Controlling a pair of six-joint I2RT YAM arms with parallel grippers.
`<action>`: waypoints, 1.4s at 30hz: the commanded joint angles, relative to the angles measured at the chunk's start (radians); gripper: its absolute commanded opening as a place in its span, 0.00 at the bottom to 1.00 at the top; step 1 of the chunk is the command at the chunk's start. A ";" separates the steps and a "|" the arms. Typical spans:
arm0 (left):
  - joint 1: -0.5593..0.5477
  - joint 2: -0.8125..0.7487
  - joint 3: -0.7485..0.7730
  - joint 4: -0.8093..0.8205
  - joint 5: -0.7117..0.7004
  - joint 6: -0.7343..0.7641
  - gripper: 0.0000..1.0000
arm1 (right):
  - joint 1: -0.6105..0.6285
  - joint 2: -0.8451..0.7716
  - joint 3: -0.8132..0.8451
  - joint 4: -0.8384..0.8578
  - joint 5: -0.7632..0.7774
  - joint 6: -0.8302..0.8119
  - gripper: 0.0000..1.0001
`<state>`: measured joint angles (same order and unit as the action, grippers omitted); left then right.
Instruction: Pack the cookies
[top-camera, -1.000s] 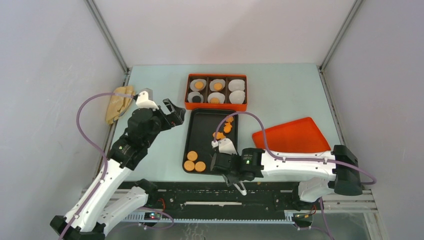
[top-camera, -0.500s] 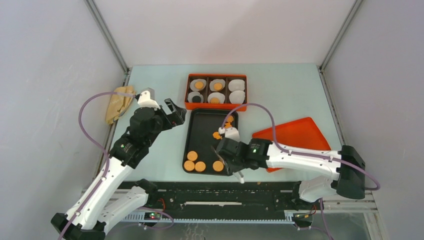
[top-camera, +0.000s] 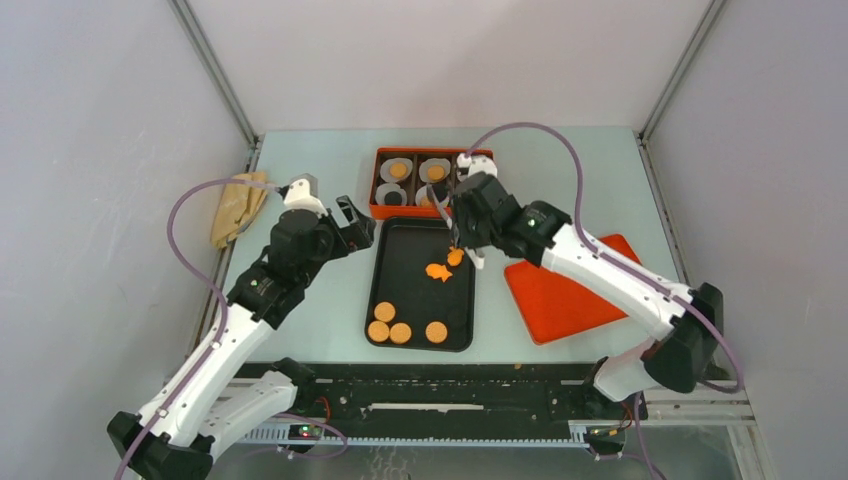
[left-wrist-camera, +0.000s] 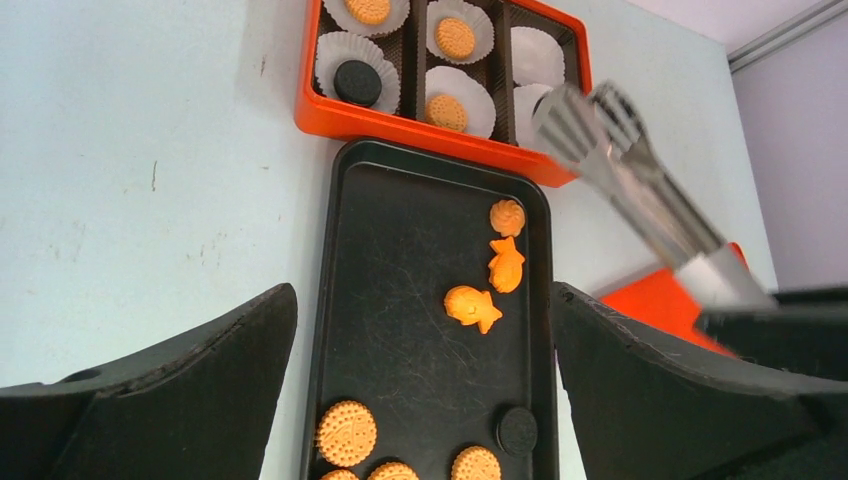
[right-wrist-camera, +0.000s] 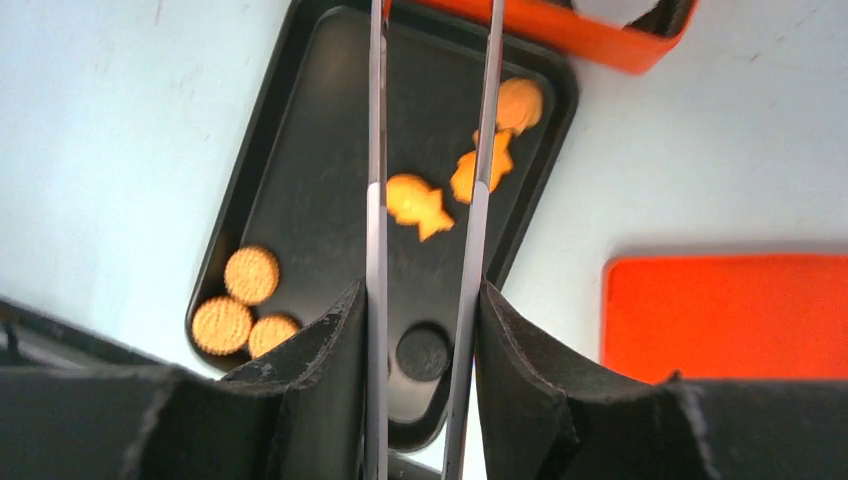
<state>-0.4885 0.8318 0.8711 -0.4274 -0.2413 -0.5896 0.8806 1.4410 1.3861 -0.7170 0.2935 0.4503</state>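
Note:
The black tray (top-camera: 410, 265) holds several round orange cookies (top-camera: 384, 311) at its near end, a dark cookie (left-wrist-camera: 516, 430) and fish-shaped orange ones (top-camera: 437, 271). The orange box (top-camera: 433, 211) behind it has white paper cups: three with orange cookies (left-wrist-camera: 455, 38), one with a dark cookie (left-wrist-camera: 357, 82), and two empty (left-wrist-camera: 535, 52). My right gripper (top-camera: 468, 222) is shut on metal tongs (left-wrist-camera: 640, 190), whose tips reach over the tray's far end and show no cookie. My left gripper (top-camera: 350, 225) is open and empty, left of the tray's far end.
An orange lid (top-camera: 575, 290) lies flat to the right of the tray. A tan cloth (top-camera: 235, 207) sits at the table's left edge. Grey walls close in the table on three sides.
My right arm has swung with the tongs from the tray's near right corner up to the far end by the box. One more orange cookie lies at the tray's near end. The left arm barely moved.

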 joint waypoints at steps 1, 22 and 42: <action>0.001 0.016 0.021 0.047 -0.023 0.029 1.00 | -0.108 0.106 0.114 0.057 0.004 -0.093 0.13; 0.001 0.033 0.026 0.040 -0.032 0.034 1.00 | -0.394 0.576 0.490 0.070 -0.077 -0.236 0.12; 0.001 0.039 0.023 0.038 -0.032 0.027 1.00 | -0.402 0.602 0.515 0.032 -0.018 -0.236 0.32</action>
<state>-0.4885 0.8700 0.8711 -0.4202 -0.2592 -0.5755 0.4858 2.0949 1.8832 -0.7143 0.2333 0.2291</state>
